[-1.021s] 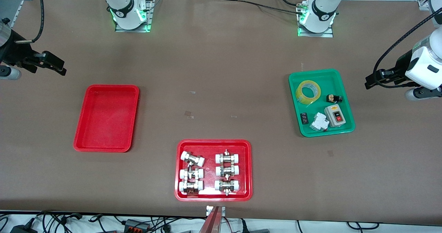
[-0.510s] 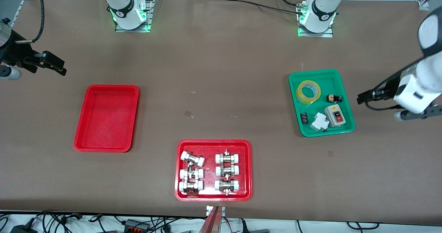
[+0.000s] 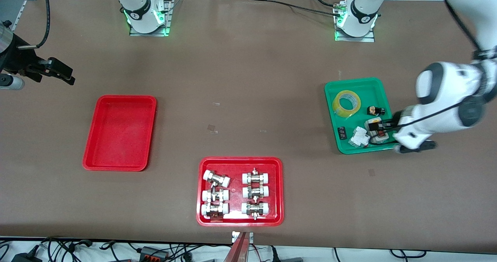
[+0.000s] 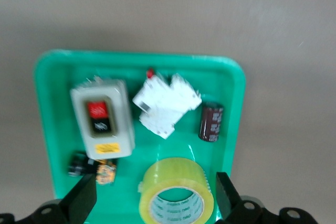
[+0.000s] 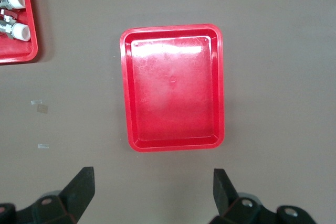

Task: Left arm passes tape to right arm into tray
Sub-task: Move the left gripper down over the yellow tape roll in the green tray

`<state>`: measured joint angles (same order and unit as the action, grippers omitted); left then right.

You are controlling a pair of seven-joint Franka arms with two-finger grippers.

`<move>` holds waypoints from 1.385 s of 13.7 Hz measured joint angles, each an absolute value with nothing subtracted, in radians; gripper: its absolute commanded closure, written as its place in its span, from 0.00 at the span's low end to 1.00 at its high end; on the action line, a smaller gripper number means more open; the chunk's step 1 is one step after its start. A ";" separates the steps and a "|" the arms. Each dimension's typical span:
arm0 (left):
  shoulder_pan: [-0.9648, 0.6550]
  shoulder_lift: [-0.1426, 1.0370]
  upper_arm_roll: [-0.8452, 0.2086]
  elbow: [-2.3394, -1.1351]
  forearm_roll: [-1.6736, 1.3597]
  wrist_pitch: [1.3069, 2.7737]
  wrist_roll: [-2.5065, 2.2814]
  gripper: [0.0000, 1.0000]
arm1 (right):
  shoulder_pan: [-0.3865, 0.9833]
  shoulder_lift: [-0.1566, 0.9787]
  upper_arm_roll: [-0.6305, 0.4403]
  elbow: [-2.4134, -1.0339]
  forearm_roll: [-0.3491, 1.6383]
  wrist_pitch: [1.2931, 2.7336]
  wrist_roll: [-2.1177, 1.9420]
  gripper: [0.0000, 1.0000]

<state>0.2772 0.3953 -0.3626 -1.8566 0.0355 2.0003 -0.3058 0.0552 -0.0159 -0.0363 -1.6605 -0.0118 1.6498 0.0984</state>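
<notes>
Since the earlier frame my left gripper (image 4: 155,203) had swung in over the green tray (image 3: 332,90), fingers apart. The tape (image 3: 347,103) lay flat in that tray, hole up, near the gripper. My right gripper (image 5: 152,192), fingers apart, waited over the table beside the tray (image 3: 120,132).

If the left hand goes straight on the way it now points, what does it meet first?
Probably the translucent yellow tape roll, lying between the open left hand's fingers in the green plastic tray; depth is unclear.
</notes>
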 measured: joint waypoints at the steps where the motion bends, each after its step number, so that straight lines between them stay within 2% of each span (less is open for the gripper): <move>1: 0.270 0.395 -0.364 -1.894 0.036 2.016 -0.346 0.00 | 0.055 -0.016 -0.036 -1.661 -0.012 1.650 0.098 0.00; 9: 0.248 0.357 -0.365 -2.137 0.119 2.222 -0.400 0.00 | 0.055 -0.015 -0.036 -1.661 -0.012 1.650 0.098 0.00; 14: 0.258 0.318 -0.364 -2.215 0.119 2.235 -0.422 0.00 | 0.055 -0.015 -0.036 -1.661 -0.012 1.649 0.098 0.00; 19: 0.258 0.307 -0.363 -2.232 0.119 2.246 -0.428 0.01 | 0.055 -0.014 -0.036 -1.661 -0.012 1.649 0.098 0.00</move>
<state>0.2581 0.3072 -0.3635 -2.2322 0.1195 2.2460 -0.4277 0.0552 -0.0142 -0.0362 -1.6607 -0.0118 1.6494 0.0984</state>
